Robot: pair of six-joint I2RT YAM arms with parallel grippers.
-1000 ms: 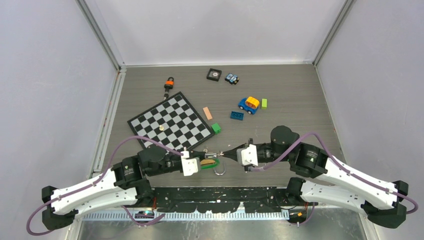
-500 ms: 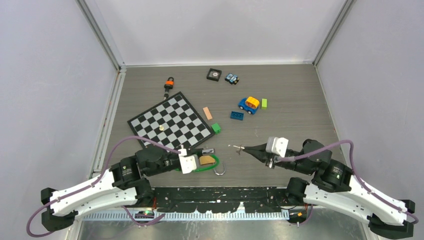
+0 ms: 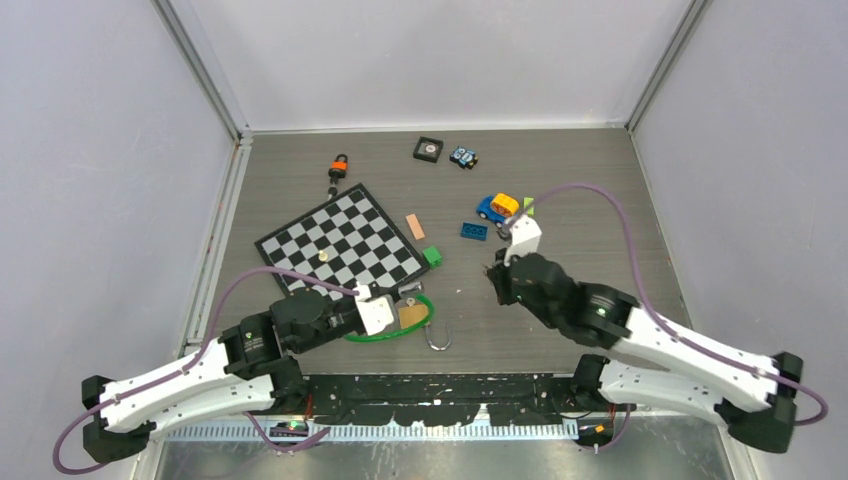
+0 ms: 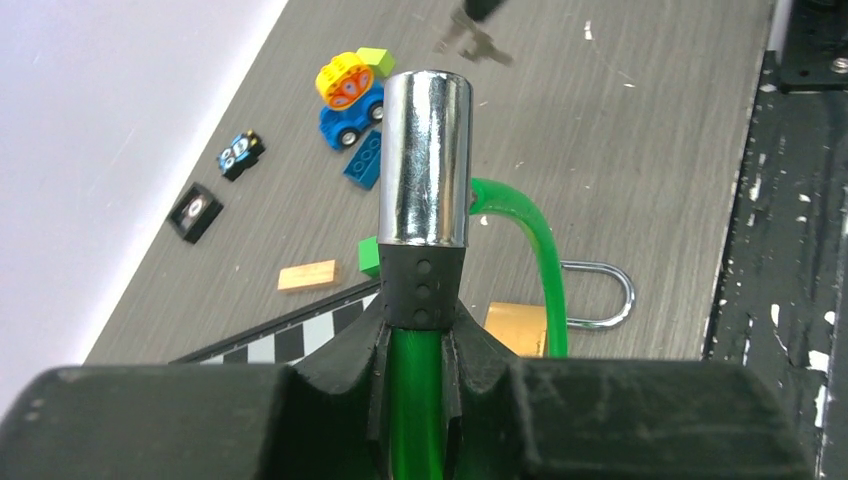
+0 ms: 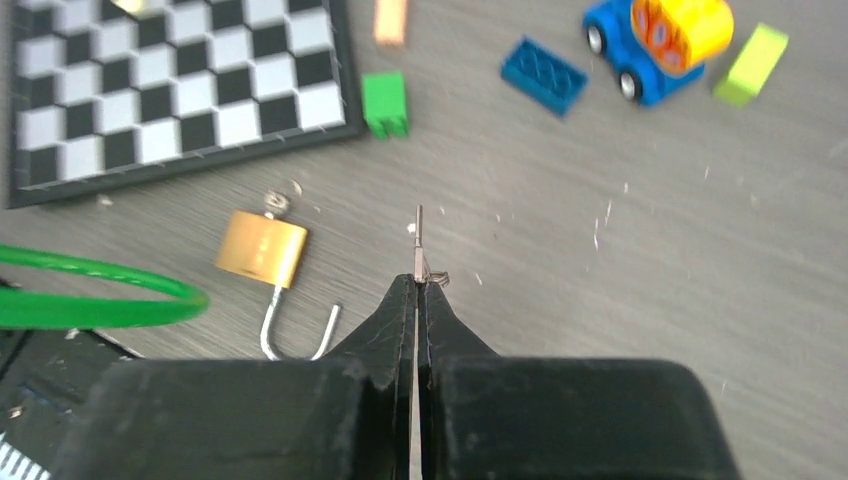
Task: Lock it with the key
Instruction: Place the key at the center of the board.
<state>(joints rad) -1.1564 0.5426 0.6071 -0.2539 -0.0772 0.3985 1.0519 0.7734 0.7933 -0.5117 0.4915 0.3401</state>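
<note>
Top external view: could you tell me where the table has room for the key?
Bare: the table right of the toy car, and the far corner left of the orange padlock. Crowded: bricks between chessboard and car; brass padlock and green cable at the near edge.

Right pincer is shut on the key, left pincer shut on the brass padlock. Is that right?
No. The right pincer is shut on the key, but the left pincer is shut on the green cable lock; the brass padlock lies ungripped on the table, as the left wrist view shows.
</note>
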